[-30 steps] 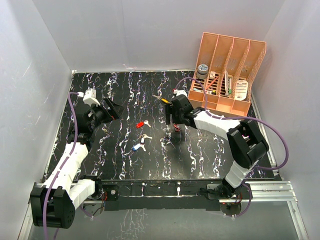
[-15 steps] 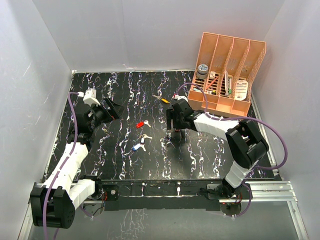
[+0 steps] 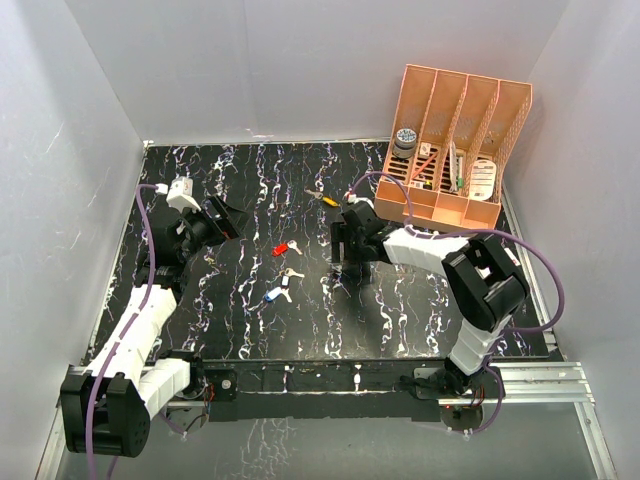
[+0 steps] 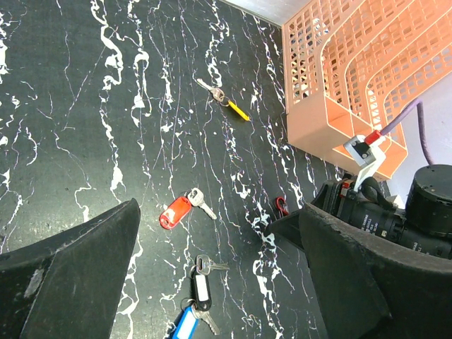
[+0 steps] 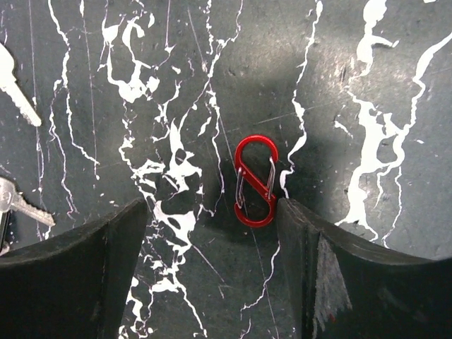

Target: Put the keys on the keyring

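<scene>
Right arm is reaching over the middle of the black marble table [image 3: 230,310], its gripper [image 5: 212,212] pointing down at a slant with fingers spread wide, grasping nothing. The red keyring [image 5: 256,181] is lying flat between them. Left gripper [image 4: 219,233] is hovering open and empty. Red key [image 4: 176,210], white key [image 4: 200,288] and blue key [image 4: 185,321] are lying beside; the yellow key [image 4: 236,109] is lying near the orange file rack [image 4: 367,78].

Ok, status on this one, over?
Left gripper open, empty. Right gripper open above the red S-clip keyring. Keys loose on table, none threaded. Nothing blocking.
</scene>
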`<state>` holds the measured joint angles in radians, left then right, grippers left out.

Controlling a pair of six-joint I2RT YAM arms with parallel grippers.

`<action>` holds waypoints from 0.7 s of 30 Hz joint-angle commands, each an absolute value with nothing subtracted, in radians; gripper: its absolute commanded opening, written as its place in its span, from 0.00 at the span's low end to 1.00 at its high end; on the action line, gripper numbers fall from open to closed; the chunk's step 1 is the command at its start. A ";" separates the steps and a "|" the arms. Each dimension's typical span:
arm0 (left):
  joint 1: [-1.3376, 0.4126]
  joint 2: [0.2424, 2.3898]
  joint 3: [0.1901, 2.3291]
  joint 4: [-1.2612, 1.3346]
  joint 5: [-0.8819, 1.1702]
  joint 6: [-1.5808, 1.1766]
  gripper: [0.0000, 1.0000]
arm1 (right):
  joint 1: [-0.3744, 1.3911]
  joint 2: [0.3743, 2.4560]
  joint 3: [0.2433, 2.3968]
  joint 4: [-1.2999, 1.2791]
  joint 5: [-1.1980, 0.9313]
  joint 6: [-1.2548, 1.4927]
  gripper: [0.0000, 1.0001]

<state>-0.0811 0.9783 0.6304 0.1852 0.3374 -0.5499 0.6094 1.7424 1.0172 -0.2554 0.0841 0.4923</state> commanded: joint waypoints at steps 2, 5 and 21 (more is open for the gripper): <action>-0.084 0.966 0.671 0.192 0.357 -0.547 0.94 | 0.610 1.773 1.018 -0.188 0.059 0.519 0.71; -0.084 0.966 0.671 0.193 0.359 -0.548 0.94 | 0.612 1.781 1.024 -0.178 0.044 0.524 0.71; -0.084 0.964 0.673 0.187 0.358 -0.543 0.94 | 0.617 1.832 1.084 -0.280 0.202 0.555 0.60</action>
<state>-0.0811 0.9783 0.6304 0.1852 0.3386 -0.5499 0.6167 1.7931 1.0550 -0.2234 0.1375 0.5308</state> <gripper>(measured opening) 0.939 0.616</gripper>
